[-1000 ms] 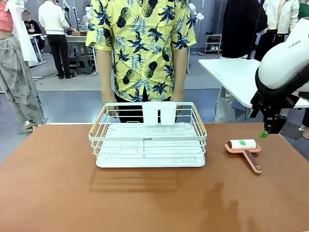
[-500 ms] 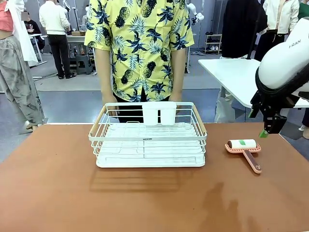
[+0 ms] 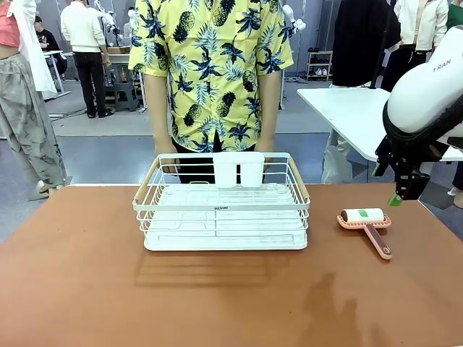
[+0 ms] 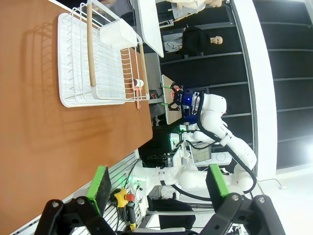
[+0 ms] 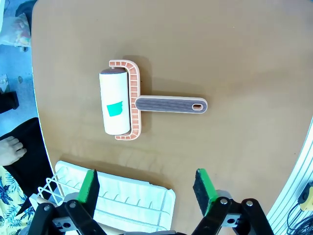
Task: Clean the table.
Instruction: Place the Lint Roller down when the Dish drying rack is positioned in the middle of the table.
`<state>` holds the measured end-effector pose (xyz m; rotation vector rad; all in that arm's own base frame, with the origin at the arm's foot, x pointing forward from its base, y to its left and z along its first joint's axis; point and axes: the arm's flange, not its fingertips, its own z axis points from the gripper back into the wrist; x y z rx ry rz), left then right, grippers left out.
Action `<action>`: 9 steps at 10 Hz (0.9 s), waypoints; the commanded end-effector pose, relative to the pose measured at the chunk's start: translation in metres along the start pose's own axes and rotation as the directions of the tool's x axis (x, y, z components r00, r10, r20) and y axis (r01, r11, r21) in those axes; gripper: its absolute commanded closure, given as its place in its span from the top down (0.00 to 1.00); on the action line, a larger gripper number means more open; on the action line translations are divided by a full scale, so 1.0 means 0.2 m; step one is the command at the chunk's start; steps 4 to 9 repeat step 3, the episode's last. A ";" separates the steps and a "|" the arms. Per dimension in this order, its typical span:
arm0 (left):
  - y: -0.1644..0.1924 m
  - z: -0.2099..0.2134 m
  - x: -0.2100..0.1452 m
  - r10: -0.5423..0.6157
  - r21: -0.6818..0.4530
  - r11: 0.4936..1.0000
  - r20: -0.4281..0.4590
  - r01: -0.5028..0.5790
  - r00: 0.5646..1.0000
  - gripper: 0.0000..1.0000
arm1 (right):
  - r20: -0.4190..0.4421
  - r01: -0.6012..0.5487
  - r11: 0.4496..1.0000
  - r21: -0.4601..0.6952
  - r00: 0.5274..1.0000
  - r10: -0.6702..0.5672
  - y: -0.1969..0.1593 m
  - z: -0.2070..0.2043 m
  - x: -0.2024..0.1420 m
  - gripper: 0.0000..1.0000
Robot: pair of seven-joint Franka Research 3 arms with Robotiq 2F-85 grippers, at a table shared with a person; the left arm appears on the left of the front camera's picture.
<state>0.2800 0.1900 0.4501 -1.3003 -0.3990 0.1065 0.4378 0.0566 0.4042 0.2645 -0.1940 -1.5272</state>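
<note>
Right gripper (image 5: 146, 188) is spread wide above the roller (image 5: 120, 106); handle (image 5: 171, 105) should be pinched mid-length, fingers squared across it; left gripper (image 4: 159, 188) also spread.

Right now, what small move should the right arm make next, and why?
Probably lower the right gripper toward the lint roller and line up on its handle. The jaws are open and hover above the roller, which lies untouched on the table beside the rack.
</note>
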 end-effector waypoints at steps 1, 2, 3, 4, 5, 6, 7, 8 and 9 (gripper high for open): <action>0.00 0.01 0.00 -0.005 -0.013 1.000 0.001 0.005 1.000 1.00 | 0.000 -0.002 1.000 0.005 1.000 0.002 0.00 0.01 -0.01 1.00; 0.00 0.01 0.00 -0.005 -0.013 1.000 0.001 0.005 1.000 1.00 | 0.000 -0.002 1.000 0.005 1.000 0.002 0.00 0.01 -0.01 1.00; 0.00 0.01 0.00 -0.005 -0.013 1.000 0.001 0.005 1.000 1.00 | 0.000 -0.002 1.000 0.005 1.000 0.002 0.00 0.01 -0.01 1.00; 0.00 0.01 0.00 -0.005 -0.013 1.000 0.001 0.005 1.000 1.00 | 0.000 -0.002 1.000 0.005 1.000 0.002 0.00 0.01 -0.01 1.00; 0.00 0.01 0.00 -0.005 -0.013 1.000 0.001 0.005 1.000 1.00 | 0.000 -0.002 1.000 0.005 1.000 0.002 0.00 0.01 -0.01 1.00; 0.00 0.01 0.00 -0.005 -0.013 1.000 0.001 0.005 1.000 1.00 | 0.000 -0.002 1.000 0.005 1.000 0.002 0.00 0.01 -0.01 1.00; 0.00 0.01 0.00 -0.005 -0.013 1.000 0.001 0.005 1.000 1.00 | 0.000 -0.002 1.000 0.005 1.000 0.002 0.00 0.01 -0.01 1.00; 0.00 0.01 0.00 -0.005 -0.013 1.000 0.001 0.005 1.000 1.00 | 0.000 -0.002 1.000 0.005 1.000 0.002 0.00 0.01 -0.01 1.00; 0.00 0.01 0.00 -0.005 -0.013 1.000 0.001 0.005 1.000 1.00 | 0.000 -0.002 1.000 0.005 1.000 0.002 0.00 0.01 -0.01 1.00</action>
